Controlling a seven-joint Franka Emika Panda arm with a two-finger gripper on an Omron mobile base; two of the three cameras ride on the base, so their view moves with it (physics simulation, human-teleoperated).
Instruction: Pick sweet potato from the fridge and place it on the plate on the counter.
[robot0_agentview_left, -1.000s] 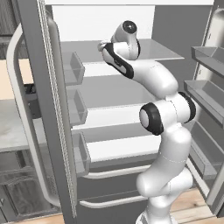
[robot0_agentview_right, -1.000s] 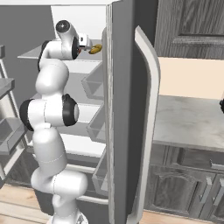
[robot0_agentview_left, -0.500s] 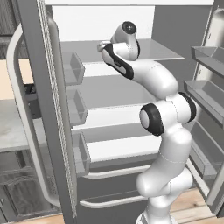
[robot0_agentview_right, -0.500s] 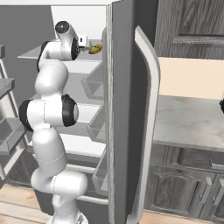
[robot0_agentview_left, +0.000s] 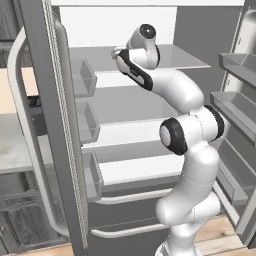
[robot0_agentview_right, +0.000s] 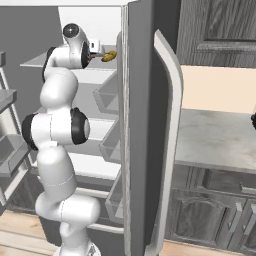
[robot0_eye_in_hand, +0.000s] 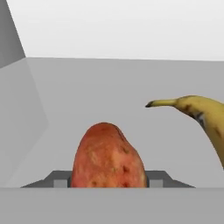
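The gripper (robot0_eye_in_hand: 108, 183) is clamped on the sweet potato (robot0_eye_in_hand: 108, 157), one finger (robot0_eye_in_hand: 59, 180) at each side. The potato rests on the fridge (robot0_agentview_left: 125, 95) top shelf, a banana (robot0_eye_in_hand: 200, 114) just beside it.

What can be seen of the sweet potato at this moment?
The sweet potato is a reddish-orange oval lump with darker mottling and a rounded top. It sits on the fridge's pale shelf with the shut gripper clamped on its two sides. A banana lies to its right, apart from it.
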